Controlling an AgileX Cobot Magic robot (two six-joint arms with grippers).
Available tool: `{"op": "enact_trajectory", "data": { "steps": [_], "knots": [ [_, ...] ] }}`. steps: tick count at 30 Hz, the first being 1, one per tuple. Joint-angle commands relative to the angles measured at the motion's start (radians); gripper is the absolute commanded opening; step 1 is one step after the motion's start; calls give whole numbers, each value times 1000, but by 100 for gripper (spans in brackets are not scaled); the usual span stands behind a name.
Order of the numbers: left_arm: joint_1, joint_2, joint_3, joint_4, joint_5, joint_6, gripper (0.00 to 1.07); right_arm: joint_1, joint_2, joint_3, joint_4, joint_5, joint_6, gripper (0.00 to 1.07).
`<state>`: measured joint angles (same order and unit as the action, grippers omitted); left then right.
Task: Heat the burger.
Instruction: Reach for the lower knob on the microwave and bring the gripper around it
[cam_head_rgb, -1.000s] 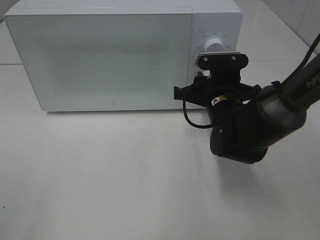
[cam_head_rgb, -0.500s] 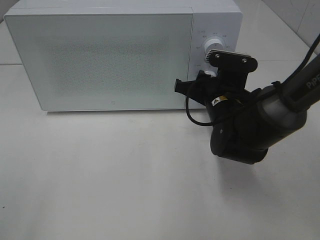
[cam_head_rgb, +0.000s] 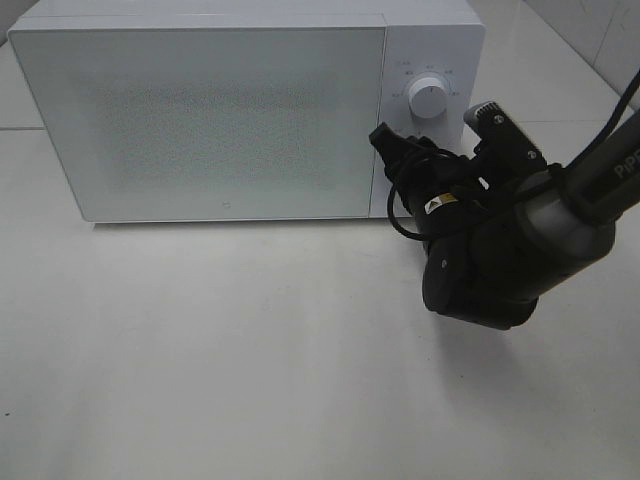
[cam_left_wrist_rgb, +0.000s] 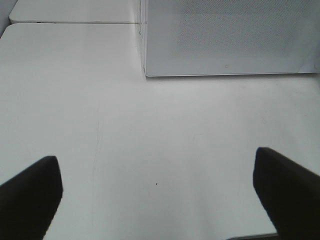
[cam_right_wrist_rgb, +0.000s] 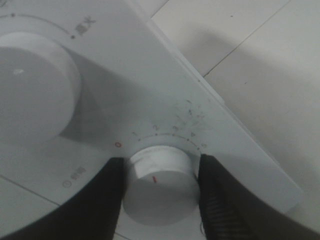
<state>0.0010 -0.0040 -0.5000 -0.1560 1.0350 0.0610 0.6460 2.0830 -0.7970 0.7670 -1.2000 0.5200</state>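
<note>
**Item 1. White box-shaped microwave oven** (cam_head_rgb: 230, 110). Stands at the back of the pale white counter (cam_head_rgb: 250, 360). Its frosted, speckled door panel (cam_head_rgb: 210, 115) is closed and cannot be seen through. The control strip is to the right of the door.

**Item 2. Large white round upper dial** (cam_head_rgb: 429, 98). Sits high on the control strip inside a ring of small printed marks. Nothing is touching it.

**Item 3. Small white round lower dial** (cam_right_wrist_rgb: 160, 182). Sits below the upper dial on the same strip. It has a short red line on its face and a printed scale arcing above it, starting at a red zero.

**Item 4. Right hand** (cam_right_wrist_rgb: 160, 196), black, on a dark arm (cam_head_rgb: 500, 260) reaching in from the right. The jaws are partly closed. One black finger (cam_right_wrist_rgb: 107, 200) presses each side of the lower dial, so the dial is gripped between them.

**Item 5. Left hand** (cam_left_wrist_rgb: 159, 195). Two dark fingers (cam_left_wrist_rgb: 30, 195) are spread wide and hold nothing. It hangs above bare counter in front of the oven's left corner, well apart from the oven.

**Item 6. Burger.** Appears in no view, so its place cannot be told.
</note>
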Motion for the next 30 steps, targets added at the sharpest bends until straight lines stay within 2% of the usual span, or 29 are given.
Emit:
{"op": "enact_trajectory", "data": {
  "steps": [1,5,14,30],
  "knots": [
    [0,-23,4,-1,-10,-1,98,-5,0,-15,-52,27,201,13],
    [0,-23,4,-1,-10,-1,98,-5,0,-15,-52,-13,302,13],
    [0,-23,4,-1,-10,-1,98,-5,0,-15,-53,-114,299,13],
    [0,-23,4,-1,-10,-1,98,-5,0,-15,-49,-164,680,10]
  ]
}}
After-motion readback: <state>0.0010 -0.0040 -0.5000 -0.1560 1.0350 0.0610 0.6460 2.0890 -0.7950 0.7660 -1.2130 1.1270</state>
